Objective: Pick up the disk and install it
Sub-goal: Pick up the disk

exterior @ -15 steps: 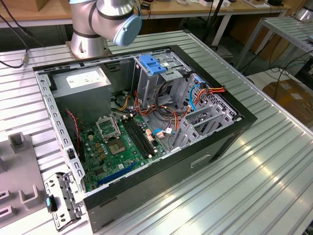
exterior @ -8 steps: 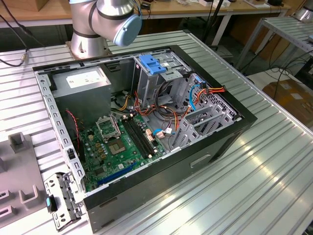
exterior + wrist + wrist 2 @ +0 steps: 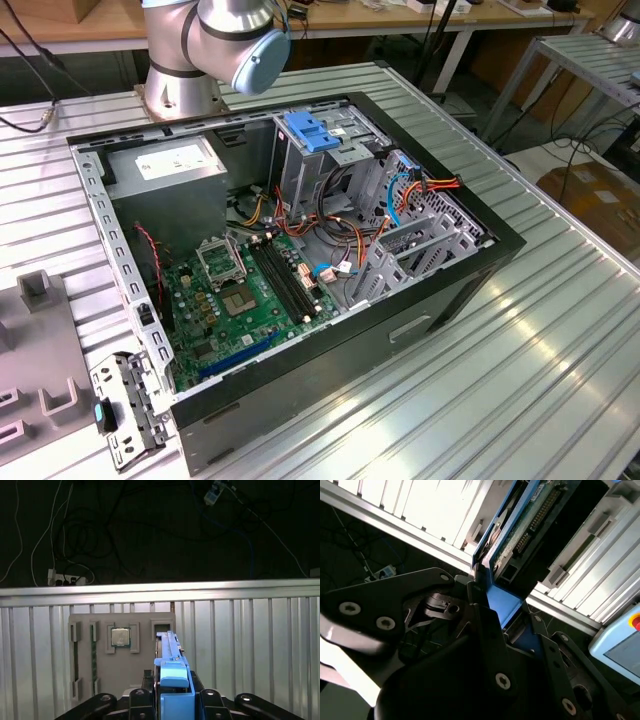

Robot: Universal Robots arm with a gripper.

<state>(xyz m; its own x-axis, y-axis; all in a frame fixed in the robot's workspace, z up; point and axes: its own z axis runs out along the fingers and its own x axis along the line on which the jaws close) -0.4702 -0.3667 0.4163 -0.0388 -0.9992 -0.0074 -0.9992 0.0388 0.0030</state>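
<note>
My gripper [image 3: 172,696] is shut on the disk [image 3: 170,652], which I see edge-on with its blue rail toward the first wrist camera. It hangs over a grey fixture plate [image 3: 145,665] on the ribbed metal table. In the second wrist view the disk [image 3: 522,525] shows its green circuit-board side and blue rail, with the black fingers [image 3: 477,612] of the gripper [image 3: 492,597] clamped on its near end. In the exterior view the open computer case [image 3: 480,270] lies on the table, and its metal drive cage [image 3: 345,150] carries a blue handle [image 3: 312,133].
The arm's base [image 3: 180,85] stands behind the case. The fixture plate holds a processor chip [image 3: 120,637] and memory sticks [image 3: 93,652]. Inside the case lie a green motherboard [image 3: 250,300], a grey power supply [image 3: 165,165] and loose cables [image 3: 340,225]. A metal bracket [image 3: 125,405] lies by the case's near corner.
</note>
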